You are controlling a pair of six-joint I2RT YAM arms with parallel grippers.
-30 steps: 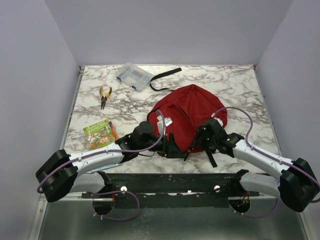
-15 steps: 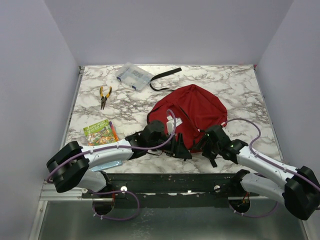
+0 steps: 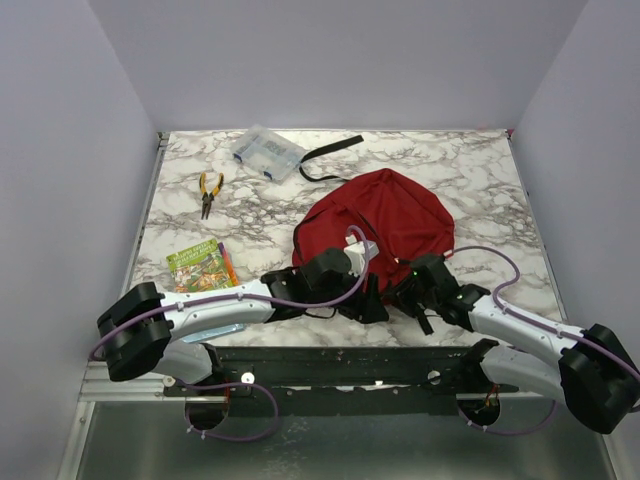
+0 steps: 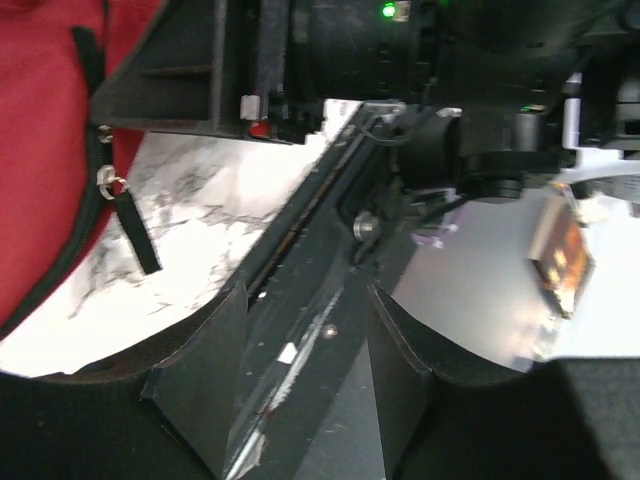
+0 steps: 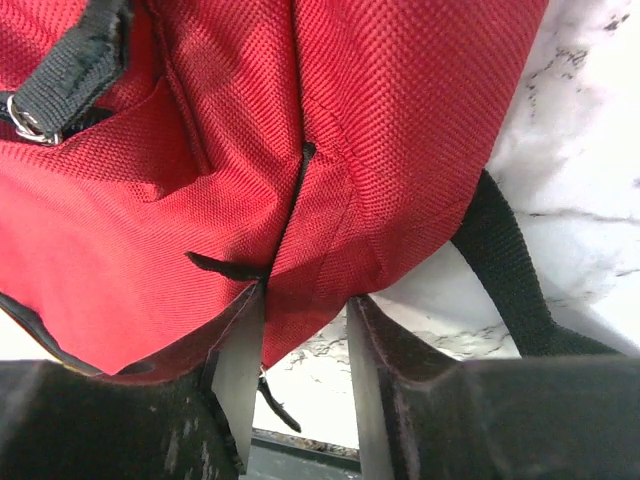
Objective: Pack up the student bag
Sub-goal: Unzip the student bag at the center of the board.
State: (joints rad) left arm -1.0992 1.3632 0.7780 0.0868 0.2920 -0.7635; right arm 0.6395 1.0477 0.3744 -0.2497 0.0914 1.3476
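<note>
The student bag (image 3: 385,222), a dark red backpack with black straps, lies in the middle of the table. My left gripper (image 3: 374,300) is open and empty at the bag's near edge. In the left wrist view its fingers (image 4: 205,370) hang over the black frame at the table's front, with the bag's zip pull (image 4: 128,222) up to the left. My right gripper (image 3: 405,292) is closing at the same near edge. In the right wrist view (image 5: 305,297) a fold of the bag's red fabric (image 5: 400,120) lies between its fingertips, next to a black strap (image 5: 505,270).
Yellow-handled pliers (image 3: 208,192) and a colourful book (image 3: 200,268) lie at the left. A clear plastic box (image 3: 266,153) and a loose black strap (image 3: 330,150) lie at the back. The two grippers are very close together. Walls enclose the table on three sides.
My left gripper has moved right along the bag's near edge. My right gripper has hardly moved at the bag's near corner. The bag's front has flattened a little.
</note>
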